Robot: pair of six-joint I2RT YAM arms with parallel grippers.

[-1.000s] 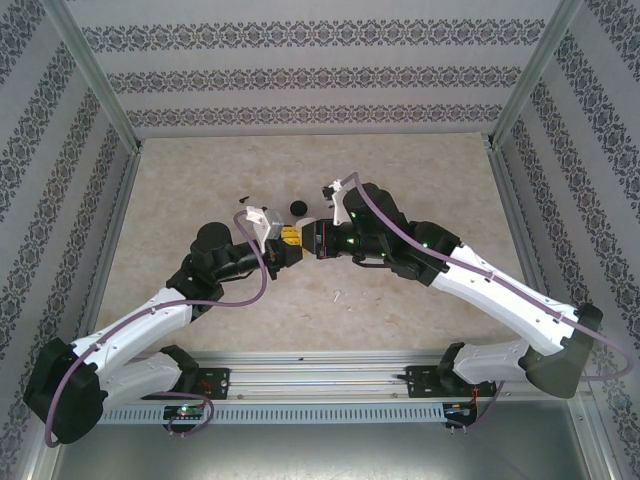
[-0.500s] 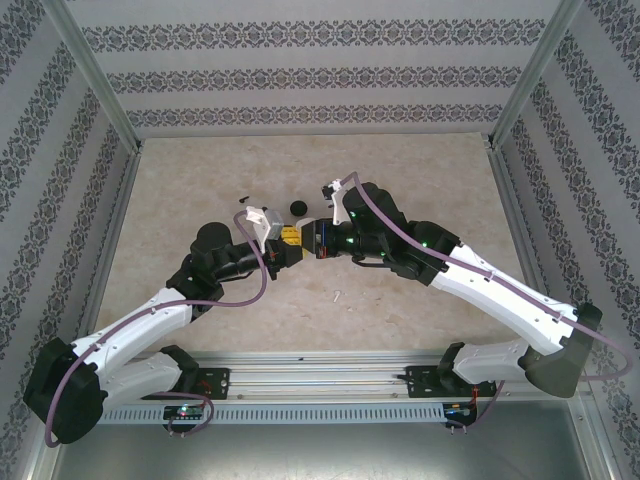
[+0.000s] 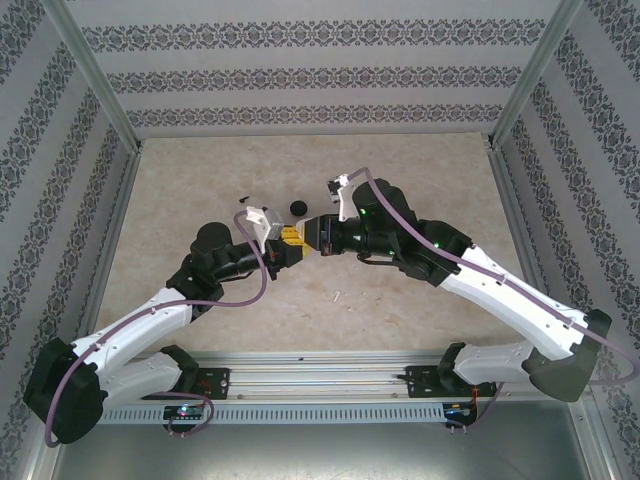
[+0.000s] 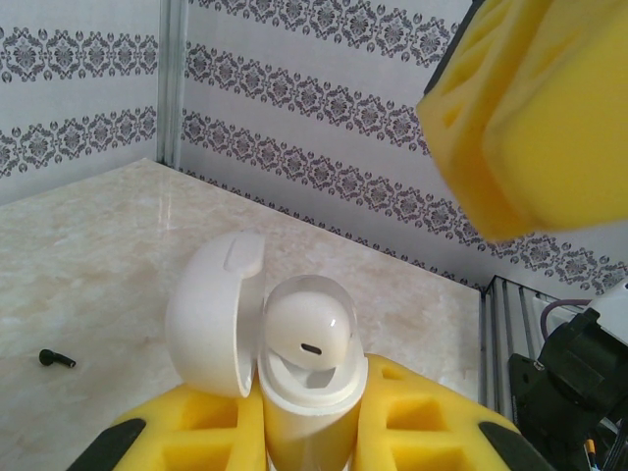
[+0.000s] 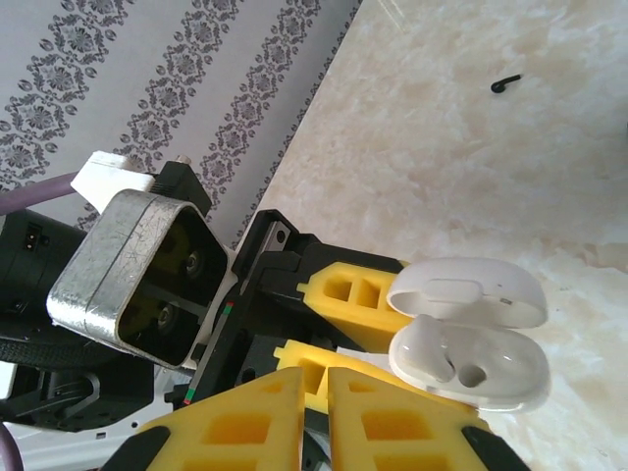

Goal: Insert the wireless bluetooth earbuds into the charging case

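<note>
My left gripper [image 4: 310,437] is shut on the white charging case [image 4: 306,407], holding it upright above the table with its lid [image 4: 211,314] swung open to the left. One white earbud [image 4: 306,334] sits in the case. In the right wrist view the case [image 5: 491,378] shows that earbud [image 5: 429,348] beside an empty socket. My right gripper [image 5: 329,392] is shut with nothing between its yellow fingers, just short of the case. In the top view the two grippers [image 3: 290,243] [image 3: 314,236] meet at mid-table. A second earbud [image 3: 337,296] lies on the table nearer the bases.
A small black piece [image 3: 240,198] and a round black object [image 3: 297,207] lie on the marble table [image 3: 200,180] just beyond the grippers. The black piece [image 5: 506,83] also appears in the right wrist view. Patterned walls close in three sides.
The right arm has shifted slightly, its wrist turning and lifting a little while its gripper stays by the case. The left arm and the case have not moved.
</note>
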